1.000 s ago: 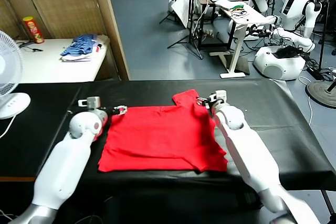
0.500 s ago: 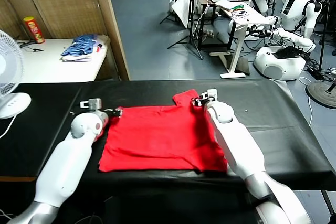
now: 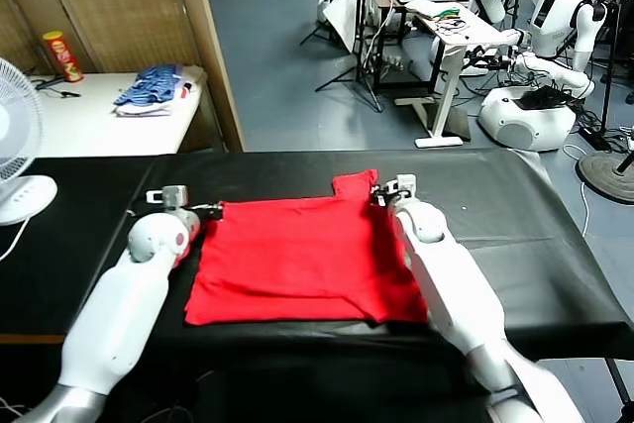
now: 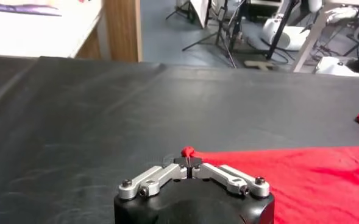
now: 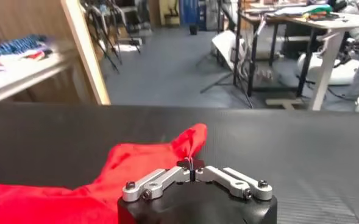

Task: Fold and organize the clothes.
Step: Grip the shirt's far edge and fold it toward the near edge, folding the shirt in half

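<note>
Nearest the robot, its two white arms reach forward over a table covered in black cloth (image 3: 79, 235). Between them lies the bright red short-sleeved T-shirt of soft fabric (image 3: 297, 260), spread flat near the middle of the cloth, its near hem running along the table's front edge and one sleeve sticking up at the far right corner.

The left gripper (image 3: 210, 212) sits at the shirt's far left corner. In the left wrist view its fingers are pressed together on a small peak of red fabric (image 4: 188, 152), pinched up off the cloth. The right gripper (image 3: 379, 195) is at the far right corner, just beside the raised sleeve; the right wrist view shows its fingers closed tight on a fold of the sleeve (image 5: 191, 141), which stands up in front of them. The right forearm lies over the shirt's right edge and hides part of it.

At the table's left end stands a white electric fan (image 3: 18, 146), well apart from the shirt. Behind it, a white side table (image 3: 89, 121) carries a pile of blue clothes (image 3: 154, 86) and a red and yellow tube-shaped can (image 3: 62, 55). A wooden partition (image 3: 213, 47) rises beside that table. Farther off, across a grey floor, stand a white desk (image 3: 456, 32) and other white robots (image 3: 550, 17).
</note>
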{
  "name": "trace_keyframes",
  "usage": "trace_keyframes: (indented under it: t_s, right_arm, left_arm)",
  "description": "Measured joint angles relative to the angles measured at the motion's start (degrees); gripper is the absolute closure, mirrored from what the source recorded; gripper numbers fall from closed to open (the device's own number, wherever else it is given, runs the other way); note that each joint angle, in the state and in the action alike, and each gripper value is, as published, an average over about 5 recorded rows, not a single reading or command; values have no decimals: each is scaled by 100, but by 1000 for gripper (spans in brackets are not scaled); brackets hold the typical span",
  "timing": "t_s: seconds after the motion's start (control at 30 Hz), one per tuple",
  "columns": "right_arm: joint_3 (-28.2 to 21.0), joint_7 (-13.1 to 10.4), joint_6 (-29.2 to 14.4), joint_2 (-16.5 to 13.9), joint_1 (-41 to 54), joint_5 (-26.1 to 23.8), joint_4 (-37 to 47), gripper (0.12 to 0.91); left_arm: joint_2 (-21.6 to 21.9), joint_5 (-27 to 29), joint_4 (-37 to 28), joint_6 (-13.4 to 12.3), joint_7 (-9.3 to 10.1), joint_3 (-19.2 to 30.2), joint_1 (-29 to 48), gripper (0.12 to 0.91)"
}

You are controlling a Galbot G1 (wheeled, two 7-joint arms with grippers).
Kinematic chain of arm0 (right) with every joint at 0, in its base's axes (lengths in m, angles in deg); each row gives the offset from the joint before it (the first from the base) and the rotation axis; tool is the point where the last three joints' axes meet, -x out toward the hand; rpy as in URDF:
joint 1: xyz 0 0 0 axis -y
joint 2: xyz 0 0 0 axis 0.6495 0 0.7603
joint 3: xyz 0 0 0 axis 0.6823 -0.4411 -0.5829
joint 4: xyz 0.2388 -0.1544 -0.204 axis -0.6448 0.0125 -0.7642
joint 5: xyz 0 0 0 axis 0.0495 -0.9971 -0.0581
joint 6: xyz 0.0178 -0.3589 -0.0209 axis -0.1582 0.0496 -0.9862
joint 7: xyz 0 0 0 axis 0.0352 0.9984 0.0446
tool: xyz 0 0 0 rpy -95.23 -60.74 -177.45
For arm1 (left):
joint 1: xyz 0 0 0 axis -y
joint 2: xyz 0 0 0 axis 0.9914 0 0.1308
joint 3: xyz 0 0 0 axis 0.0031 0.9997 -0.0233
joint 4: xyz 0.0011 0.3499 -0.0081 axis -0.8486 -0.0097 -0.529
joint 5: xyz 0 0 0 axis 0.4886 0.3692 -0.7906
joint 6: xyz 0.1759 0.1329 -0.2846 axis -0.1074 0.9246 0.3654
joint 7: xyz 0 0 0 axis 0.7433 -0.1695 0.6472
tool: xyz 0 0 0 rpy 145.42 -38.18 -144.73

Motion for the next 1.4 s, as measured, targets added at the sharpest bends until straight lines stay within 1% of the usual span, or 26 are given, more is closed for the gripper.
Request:
trace_keyframes:
  t_s: [0.1, 0.27, 0.47, 0.6, 0.8, 0.87, 0.97, 1.13, 1.27, 1.33, 1.4]
  right_arm:
    - [53, -153, 196, -243, -277, 222, -534, 902]
    - [120, -393, 428, -672, -787, 396, -1332, 902]
    - [259, -549, 628, -1111, -1416, 548, -2171, 902]
    - [362, -731, 849, -1320, -1872, 593, -2817, 902]
    - [482, -968, 1324, -1429, -2580, 510, -3707, 902]
    - [526, -1019, 1464, -1444, -2815, 442, -3929, 902]
    - [593, -1066, 1564, -1476, -3140, 387, -4180, 902]
    - [664, -1074, 1573, -1522, -3502, 366, -4397, 902]
    - [640, -1056, 1573, -1479, -3610, 305, -4428, 902]
    - [629, -1027, 1573, -1444, -3645, 280, -4433, 902]
    - [636, -963, 1573, -1421, -3683, 270, -4448, 885]
  left_arm:
    - [132, -166, 446, -1, 18, -118, -216, 902]
    - [392, -302, 1346, -2, 93, -342, -781, 902]
    - [635, -245, 2270, -2, 167, -697, -1567, 902]
    - [727, -200, 2686, -2, 189, -922, -2016, 902]
    - [806, -90, 3226, -2, 191, -1185, -2607, 902]
    - [803, -47, 3371, -3, 183, -1269, -2808, 902]
    - [782, 6, 3547, -3, 156, -1400, -3116, 902]
    - [724, 234, 3714, -3, 23, -1589, -3596, 902]
    - [663, 409, 3747, -3, -45, -1637, -3882, 902]
    - [630, 492, 3734, -3, -72, -1634, -3976, 902]
    - [594, 562, 3708, -3, -92, -1622, -4031, 902]
